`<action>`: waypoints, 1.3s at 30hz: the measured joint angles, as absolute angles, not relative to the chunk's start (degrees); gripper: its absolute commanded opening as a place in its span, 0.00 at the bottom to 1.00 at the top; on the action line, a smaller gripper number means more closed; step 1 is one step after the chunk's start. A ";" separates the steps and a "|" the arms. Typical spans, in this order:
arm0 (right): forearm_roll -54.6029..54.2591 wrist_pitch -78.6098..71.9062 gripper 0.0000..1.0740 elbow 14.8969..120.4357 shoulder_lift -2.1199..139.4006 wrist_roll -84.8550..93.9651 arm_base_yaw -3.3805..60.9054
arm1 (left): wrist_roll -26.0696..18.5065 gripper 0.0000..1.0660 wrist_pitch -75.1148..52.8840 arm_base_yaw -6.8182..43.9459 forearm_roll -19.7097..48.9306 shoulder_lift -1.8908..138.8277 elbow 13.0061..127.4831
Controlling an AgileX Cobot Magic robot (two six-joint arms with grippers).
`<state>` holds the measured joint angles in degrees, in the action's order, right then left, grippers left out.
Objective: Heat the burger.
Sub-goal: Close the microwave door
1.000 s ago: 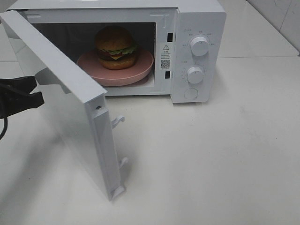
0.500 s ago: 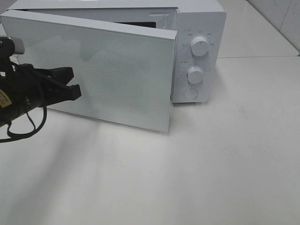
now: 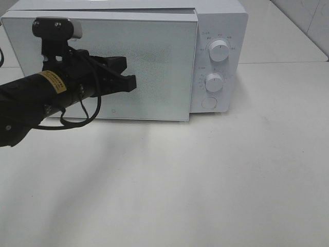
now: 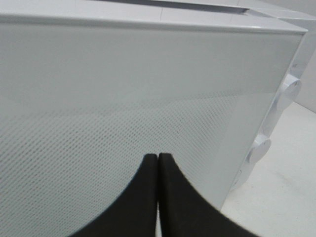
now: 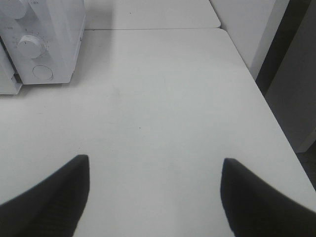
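The burger is hidden behind the white microwave door [image 3: 154, 62], which now lies nearly flush against the microwave [image 3: 218, 15]. My left gripper [image 3: 131, 77] is shut with nothing in it, its black fingertips [image 4: 158, 163] pressed together against the door's dotted panel [image 4: 123, 123]. In the right wrist view my right gripper [image 5: 155, 170] stands open over bare table, holding nothing; it does not show in the exterior high view.
Two white knobs, upper [image 3: 219, 51] and lower [image 3: 214, 82], and a round button [image 3: 208, 103] sit on the microwave's right panel. The lower knob [image 5: 29, 45] shows in the right wrist view too. The white table [image 3: 205, 180] spreads in front; its right edge [image 5: 256, 89] drops off.
The left arm swung right and pushed the door from wide open to nearly shut. The burger and pink plate have gone out of sight behind it.
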<state>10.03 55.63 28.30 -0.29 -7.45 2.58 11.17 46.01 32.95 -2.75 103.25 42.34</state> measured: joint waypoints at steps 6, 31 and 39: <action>10.03 55.63 0.67 28.30 -0.29 -7.45 2.58 | 11.17 0.00 42.74 33.52 -2.64 104.74 47.15; 10.03 55.63 0.67 28.30 -0.29 -7.45 2.58 | 10.94 0.00 35.35 35.18 -6.99 112.87 61.42; 9.97 55.63 0.67 28.30 -0.29 -7.45 2.58 | 10.83 0.00 35.92 35.29 -7.68 115.11 64.40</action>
<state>9.97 55.63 28.30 -0.29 -7.45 2.58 10.83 35.92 35.29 -7.68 115.11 64.40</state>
